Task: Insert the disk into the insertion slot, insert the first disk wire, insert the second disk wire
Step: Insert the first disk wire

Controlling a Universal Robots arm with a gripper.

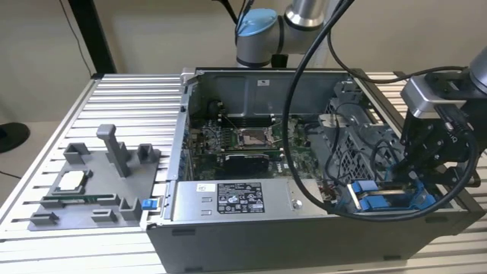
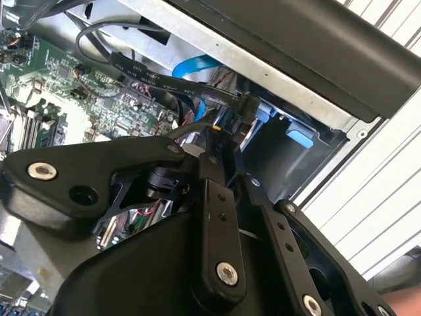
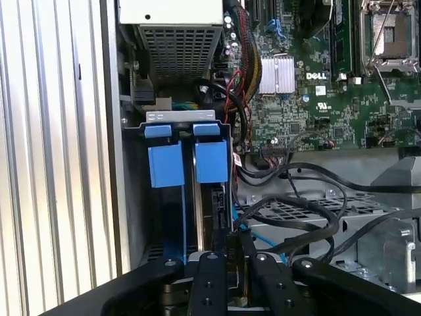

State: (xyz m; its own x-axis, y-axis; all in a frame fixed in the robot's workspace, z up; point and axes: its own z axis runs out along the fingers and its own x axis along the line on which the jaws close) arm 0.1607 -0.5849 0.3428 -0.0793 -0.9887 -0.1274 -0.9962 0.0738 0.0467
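The disk sits edge-on in the insertion slot (image 3: 158,217) of the grey perforated drive cage (image 1: 357,154); its blue carrier tabs (image 3: 210,161) (image 1: 365,191) stick out at the cage's end. My gripper (image 1: 417,174) hangs right over that end of the cage, at the exterior view's right. In both wrist views its black fingers (image 3: 209,280) (image 2: 217,217) stand close together, shut on the black connector of a disk wire (image 2: 227,122) just behind the disk. A flat black wire (image 2: 151,82) runs from there towards the motherboard.
The open computer case (image 1: 182,171) lies on a slatted metal table (image 1: 129,97). Inside it are the motherboard (image 1: 243,142), a labelled power-supply box (image 1: 236,200) and loose black cables (image 3: 309,217) over the cage. A grey fixture tray (image 1: 91,194) lies at the exterior view's left.
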